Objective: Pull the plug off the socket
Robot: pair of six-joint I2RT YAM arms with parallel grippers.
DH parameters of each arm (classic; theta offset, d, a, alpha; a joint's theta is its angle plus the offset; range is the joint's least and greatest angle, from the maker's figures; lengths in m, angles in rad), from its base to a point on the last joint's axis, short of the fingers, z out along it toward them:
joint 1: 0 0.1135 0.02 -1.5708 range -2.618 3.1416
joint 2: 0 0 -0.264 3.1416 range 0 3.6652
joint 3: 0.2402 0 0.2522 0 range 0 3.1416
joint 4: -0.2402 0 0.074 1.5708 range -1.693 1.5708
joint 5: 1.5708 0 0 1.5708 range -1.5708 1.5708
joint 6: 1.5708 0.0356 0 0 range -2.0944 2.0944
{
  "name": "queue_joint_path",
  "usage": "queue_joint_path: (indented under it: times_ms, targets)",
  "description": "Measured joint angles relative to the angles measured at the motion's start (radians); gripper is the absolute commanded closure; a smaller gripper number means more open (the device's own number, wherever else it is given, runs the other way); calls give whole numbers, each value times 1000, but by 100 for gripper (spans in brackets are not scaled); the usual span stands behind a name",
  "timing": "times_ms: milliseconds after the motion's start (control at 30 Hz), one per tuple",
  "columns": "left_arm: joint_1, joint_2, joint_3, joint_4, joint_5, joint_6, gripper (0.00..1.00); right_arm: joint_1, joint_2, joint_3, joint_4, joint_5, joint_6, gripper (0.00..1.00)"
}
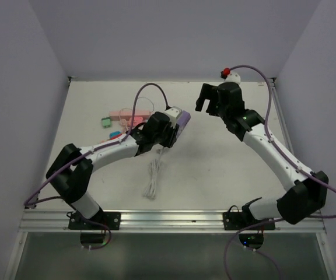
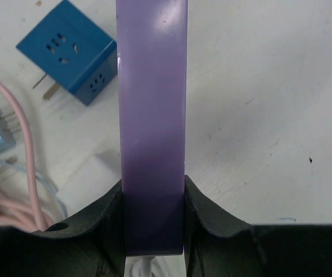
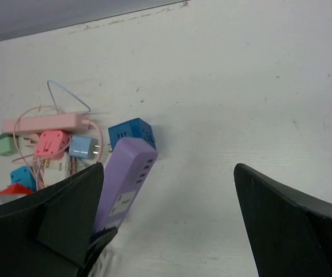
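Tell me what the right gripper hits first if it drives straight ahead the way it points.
Probably the bare table: the open right gripper frames only white surface. The purple power strip lies just beside that line, though depth is unclear.

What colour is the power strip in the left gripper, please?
The strip is purple, clearest in the left wrist view.

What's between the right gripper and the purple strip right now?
Nothing but bare table. The top view shows the open right gripper apart from the purple strip, and the right wrist view shows the same empty stretch.
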Motion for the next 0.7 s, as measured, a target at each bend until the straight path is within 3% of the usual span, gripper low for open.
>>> queue_joint_path:
  times_ms: [133, 200, 267, 433, 567, 700]
  targets:
    - [4, 177, 190, -9, 8, 35, 93, 2, -180, -84, -55, 85, 9, 1]
    - [4, 251, 266, -10, 16, 44, 81, 3, -262, -141, -77, 113, 12, 1]
    - [4, 311, 320, -11, 19, 47, 80, 3, -331, -192, -107, 133, 16, 1]
    - [3, 423, 399, -17, -9, 56, 66, 3, -465, -269, -170, 162, 24, 1]
    - [4, 468, 406, -17, -44, 60, 52, 3, -541, -294, -200, 180, 27, 1]
    - [4, 478, 406, -16, -59, 57, 27, 3, -590, -308, -219, 183, 27, 1]
